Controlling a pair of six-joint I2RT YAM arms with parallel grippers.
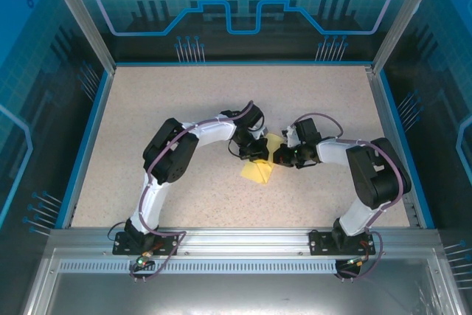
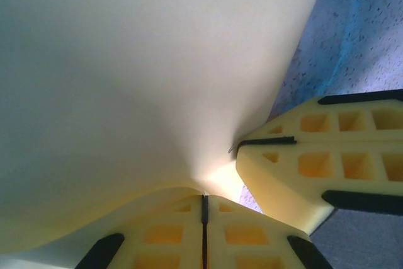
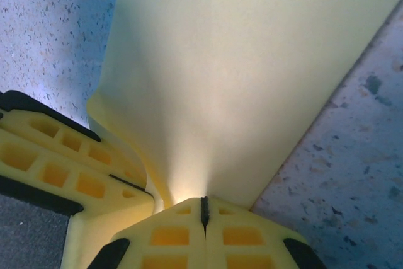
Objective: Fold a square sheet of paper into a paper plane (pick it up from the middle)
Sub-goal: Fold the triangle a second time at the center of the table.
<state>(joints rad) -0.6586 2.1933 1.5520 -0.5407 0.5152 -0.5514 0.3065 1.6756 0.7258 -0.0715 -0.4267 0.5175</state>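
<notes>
My left gripper [image 2: 203, 201] has its jaws pressed together on the thin pale-yellow square sheet of paper [image 2: 138, 80], pinching it right at the tips. My right gripper [image 3: 203, 205] has its jaws shut on the same sheet from the other side. The two pinch points sit just beside each other, and my fingertips nearly touch. From there the paper fans away from both wrists in a smooth curve, with no crease that I can see. From above, the sheet hangs between my wrists over the middle of the speckled beige tabletop [image 1: 147, 108], and its lower part droops toward my bases. I cannot tell whether it touches the surface.

I judge this to be the lift before the first fold. To do it well, both pinches should be firm and travel together at one height, so the paper neither tears nor slips. The halves should hang evenly, so the crease runs true.
</notes>
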